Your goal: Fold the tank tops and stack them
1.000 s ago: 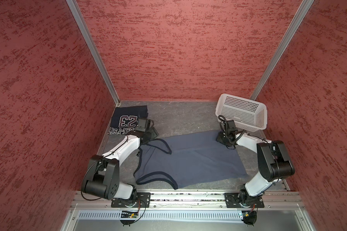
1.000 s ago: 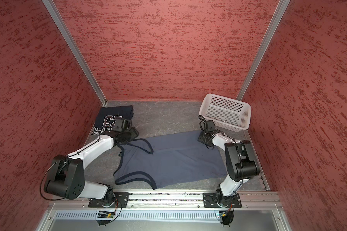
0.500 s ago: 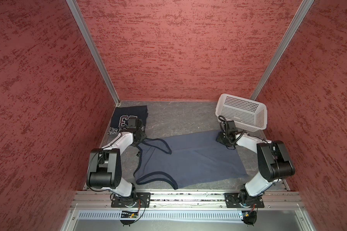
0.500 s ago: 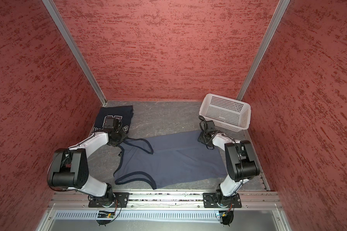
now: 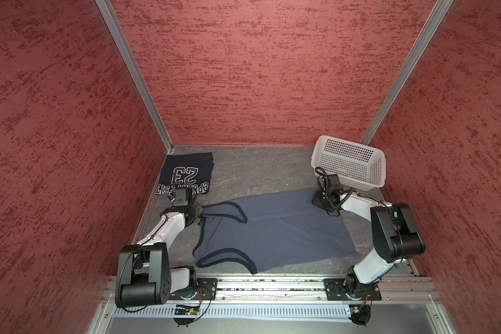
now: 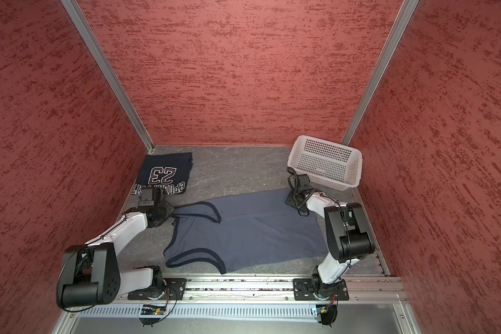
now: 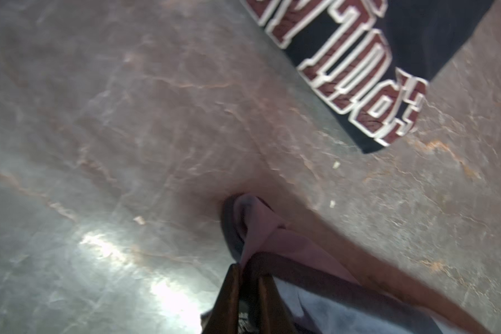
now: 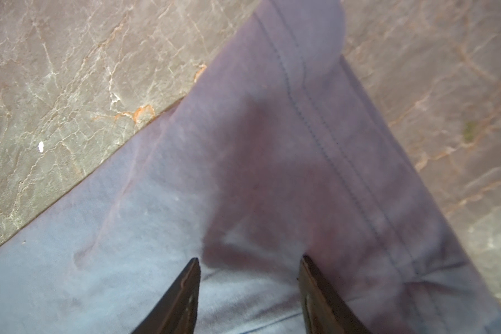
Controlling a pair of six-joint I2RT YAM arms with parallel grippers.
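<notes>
Strap of slate-blue tank top (image 5: pixel 287 231), spread on bench (image 5: pixel 258 167), is pinched in closed left tool (image 7: pixel 249 270); right tool (image 8: pixel 250 258), jaws apart, is held at hem; navy tank top (image 5: pixel 185 170) is folded behind

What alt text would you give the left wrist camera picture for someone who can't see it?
The left gripper pinches a dark-trimmed strap of the blue-grey tank top, its jaws nearly together, over the grey marbled table. Beyond lies a corner of the navy tank top with reddish, white-edged lettering.
</notes>
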